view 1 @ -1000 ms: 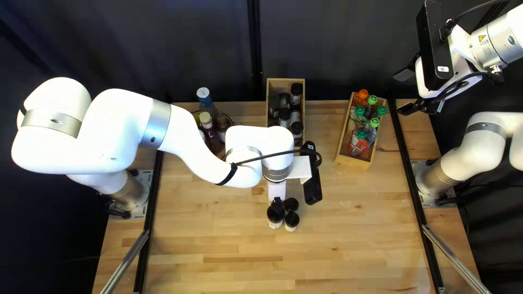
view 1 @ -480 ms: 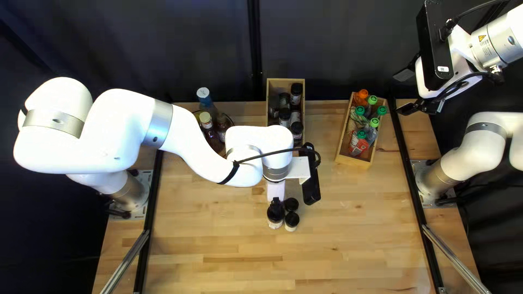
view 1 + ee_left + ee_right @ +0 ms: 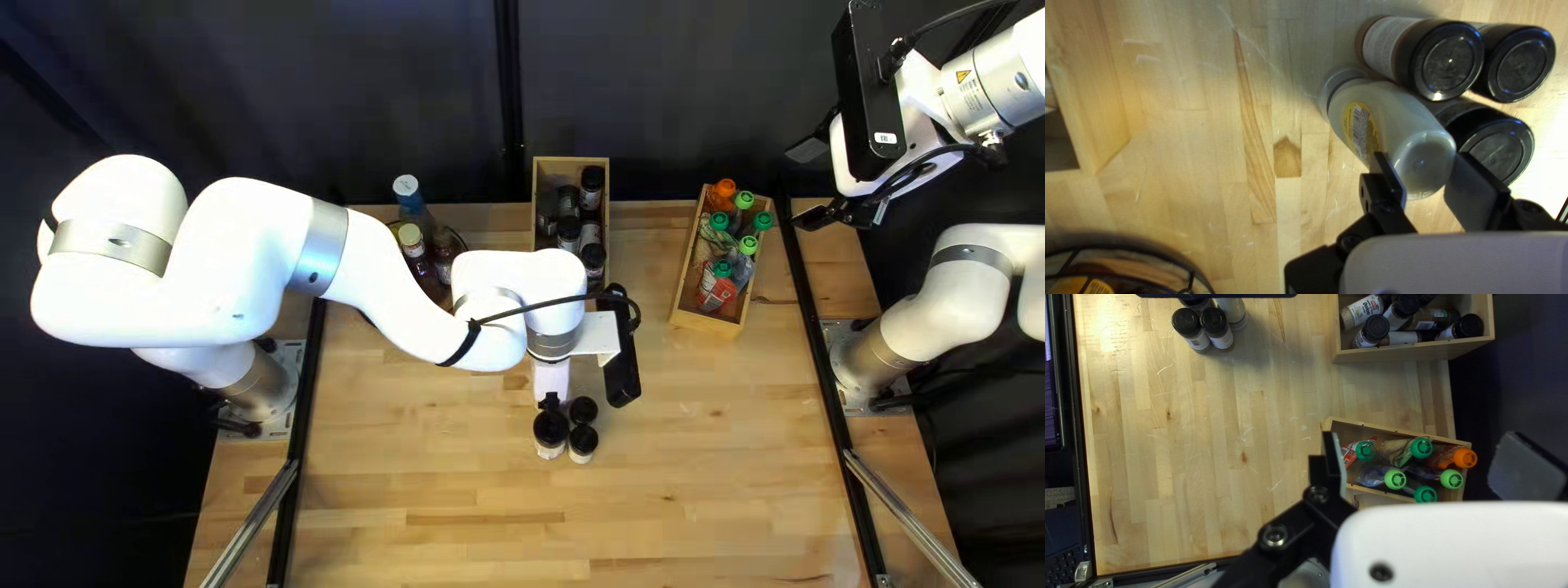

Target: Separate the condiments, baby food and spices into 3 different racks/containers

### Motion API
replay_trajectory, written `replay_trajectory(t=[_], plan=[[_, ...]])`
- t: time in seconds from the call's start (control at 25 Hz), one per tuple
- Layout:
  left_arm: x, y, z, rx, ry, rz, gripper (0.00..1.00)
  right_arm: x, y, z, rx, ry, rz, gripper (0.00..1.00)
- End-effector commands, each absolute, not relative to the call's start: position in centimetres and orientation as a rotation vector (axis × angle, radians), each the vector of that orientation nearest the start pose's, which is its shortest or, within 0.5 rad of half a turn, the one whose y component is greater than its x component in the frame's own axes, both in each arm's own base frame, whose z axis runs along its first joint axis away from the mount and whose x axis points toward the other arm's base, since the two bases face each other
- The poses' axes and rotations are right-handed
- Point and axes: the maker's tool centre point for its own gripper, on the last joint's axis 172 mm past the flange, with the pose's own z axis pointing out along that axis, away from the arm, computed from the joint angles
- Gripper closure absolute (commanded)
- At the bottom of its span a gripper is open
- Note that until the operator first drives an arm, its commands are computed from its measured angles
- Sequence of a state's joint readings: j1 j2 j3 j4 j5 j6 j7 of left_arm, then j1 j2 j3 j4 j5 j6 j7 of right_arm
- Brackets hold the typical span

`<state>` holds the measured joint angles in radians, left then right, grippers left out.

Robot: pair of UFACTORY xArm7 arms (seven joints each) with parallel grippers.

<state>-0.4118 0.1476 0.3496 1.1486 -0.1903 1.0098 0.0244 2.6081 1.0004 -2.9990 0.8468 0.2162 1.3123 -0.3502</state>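
black lids [image 3: 1449, 61], green caps [image 3: 1421, 448], orange cap [image 3: 1464, 458]

Bench [image 3: 675, 501]: wood strips, smooth, low sheen, fine scratches noted. Spice box [image 3: 555, 174] and pouch box [image 3: 702, 325]: 2 units, both plain wood, matt. Pouches [image 3: 1393, 449]: glossy, creased film; the 6 caps [image 3: 1465, 458] are plastic. Beside the pale bottle [image 3: 1383, 109], 3 jar lids [image 3: 1449, 61]: black plastic, smooth, glossy highlights. The bottle itself looks like smooth plastic with a soft sheen; its label [image 3: 1361, 128] appears to be paper. Basket [image 3: 1126, 251]: thin dark wire, apparently metal. Left arm [image 3: 109, 294] and right arm [image 3: 969, 299]: smooth, glossy white shells, satin metal bands [image 3: 316, 253]. Curtain [image 3: 327, 98]: cloth, matt. Rails [image 3: 250, 523]: bright metal.
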Motion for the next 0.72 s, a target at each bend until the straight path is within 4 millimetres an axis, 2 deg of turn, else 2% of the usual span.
replay_trajectory(t=[0.04, 0.2, 0.28, 0.32, 0.52, 0.72], plan=[[48.9, -5.6, 19.9, -3.209, -0.039, 0.007, 0.99, 29.4, -6.3, 44.1, -3.14, 0.113, -0.843, 0.0], [46.0, -3.3, 22.5, -3.152, -0.108, 0.018, 0.99, 29.4, -6.3, 44.1, -3.14, 0.113, -0.843, 0.0], [44.7, -2.4, 23.1, -3.127, -0.148, 0.017, 0.99, 29.4, -6.3, 44.1, -3.14, 0.113, -0.843, 0.0], [43.2, -1.1, 23.6, -3.103, -0.194, 0.013, 0.98, 29.4, -6.3, 44.1, -3.14, 0.113, -0.843, 0.0], [39.3, 3.0, 23.5, -3.018, -0.38, 0.002, 1.0, 29.4, -6.3, 44.1, -3.14, 0.113, -0.843, 0.0], [37.4, 6.3, 21.7, -2.939, -0.537, 0.018, 1.0, 29.4, -6.3, 44.1, -3.14, 0.113, -0.843, 0.0]])
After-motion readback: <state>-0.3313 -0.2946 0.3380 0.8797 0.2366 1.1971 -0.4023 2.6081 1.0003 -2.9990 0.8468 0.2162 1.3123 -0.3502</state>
